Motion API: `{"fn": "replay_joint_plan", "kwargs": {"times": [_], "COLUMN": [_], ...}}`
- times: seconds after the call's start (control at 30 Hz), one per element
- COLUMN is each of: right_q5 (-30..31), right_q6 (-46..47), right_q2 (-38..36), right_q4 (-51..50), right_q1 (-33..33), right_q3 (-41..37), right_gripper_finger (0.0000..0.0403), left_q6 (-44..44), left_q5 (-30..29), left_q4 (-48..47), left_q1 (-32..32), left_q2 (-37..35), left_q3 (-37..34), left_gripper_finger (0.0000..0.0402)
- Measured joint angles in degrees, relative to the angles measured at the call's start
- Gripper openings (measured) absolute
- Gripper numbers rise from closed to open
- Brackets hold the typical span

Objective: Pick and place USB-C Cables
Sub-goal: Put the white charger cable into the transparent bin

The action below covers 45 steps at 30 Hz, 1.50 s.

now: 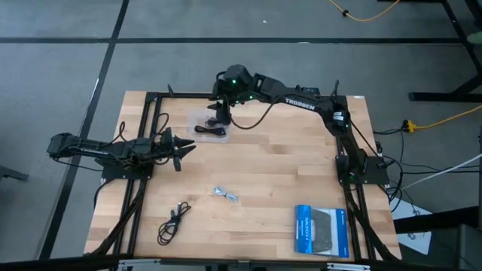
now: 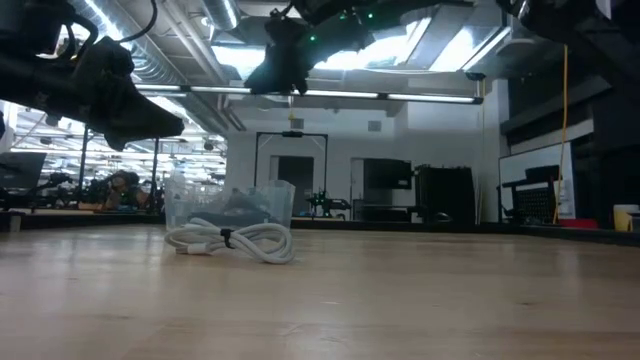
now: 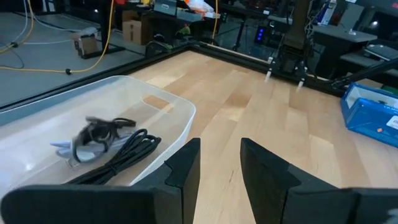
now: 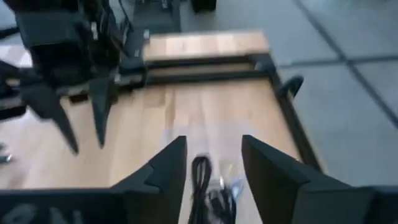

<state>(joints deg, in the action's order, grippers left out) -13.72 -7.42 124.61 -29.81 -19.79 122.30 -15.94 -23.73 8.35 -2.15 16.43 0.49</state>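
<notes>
In the high view the right gripper [image 1: 221,111] hangs in the upper middle of the frame above a clear plastic bin [image 1: 197,120], its two fingers spread apart with nothing between them; its own wrist view shows the same gap, with a black cable [image 4: 205,186] and a silver-white one lying in the bin below. The left gripper [image 1: 183,150] waits at the left centre of the table [image 1: 263,165], fingers parted and empty. On the bare wood, a silver-white USB-C cable [image 1: 226,194] lies lower centre and a loose black USB-C cable [image 1: 173,220] sits lower left. A blue box [image 1: 322,229] rests at the lower right. The low view shows the white cable [image 2: 232,240] coiled just before the bin.
</notes>
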Motion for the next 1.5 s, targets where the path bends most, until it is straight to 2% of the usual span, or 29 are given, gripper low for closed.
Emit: {"fn": "replay_joint_plan", "kwargs": {"times": [0.1,0.2,0.27,0.33,0.43,0.63,0.73,1.0,1.27,1.4,1.5], "right_q5": [-2.94,-13.16,-18.89,-19.41,-13.03,10.34,16.06,16.61,16.85,21.46,22.71], "right_q6": [3.87,8.83,8.13,6.08,7.70,14.26,17.61,21.02,25.34,25.14,25.53], "right_q2": [-0.67,-1.39,-1.48,-1.47,-1.46,-1.37,-1.37,-1.37,-0.64,0.98,1.63], "right_q4": [-6.75,-17.92,-24.61,-27.44,-25.12,-19.33,-16.04,1.49,5.62,5.79,6.36], "right_q1": [0.19,1.32,3.40,6.23,11.01,19.45,22.54,27.68,30.93,32.99,33.93], "right_q3": [0.00,0.00,-0.50,-1.89,-5.29,-12.27,-16.33,-28.38,-28.50,-28.58,-28.61], "right_gripper_finger": [0.0170,0.0172,0.0173,0.0173,0.0173,0.0173,0.0174,0.0174,0.0174,0.0174,0.0174], "left_q6": [-0.02,-0.02,0.00,0.00,0.00,-0.04,-0.01,0.00,0.00,-0.02,0.00], "left_q5": [0.00,0.00,-0.01,-0.02,-0.04,-0.04,-0.04,-0.02,-0.02,-0.02,-0.02], "left_q4": [0.01,0.01,0.01,0.01,0.01,0.03,0.03,0.03,0.03,-0.01,-0.12], "left_q1": [0.00,-0.01,0.00,-0.02,-0.02,0.00,0.00,0.00,-0.02,-0.01,0.00], "left_q2": [0.00,0.01,0.00,0.02,0.02,0.02,0.02,0.02,0.02,0.02,0.00], "left_q3": [0.00,0.00,0.00,0.00,0.00,0.00,0.00,0.00,0.00,0.00,0.00], "left_gripper_finger": [0.0108,0.0108,0.0108,0.0108,0.0108,0.0108,0.0108,0.0108,0.0108,0.0108,0.0108]}}
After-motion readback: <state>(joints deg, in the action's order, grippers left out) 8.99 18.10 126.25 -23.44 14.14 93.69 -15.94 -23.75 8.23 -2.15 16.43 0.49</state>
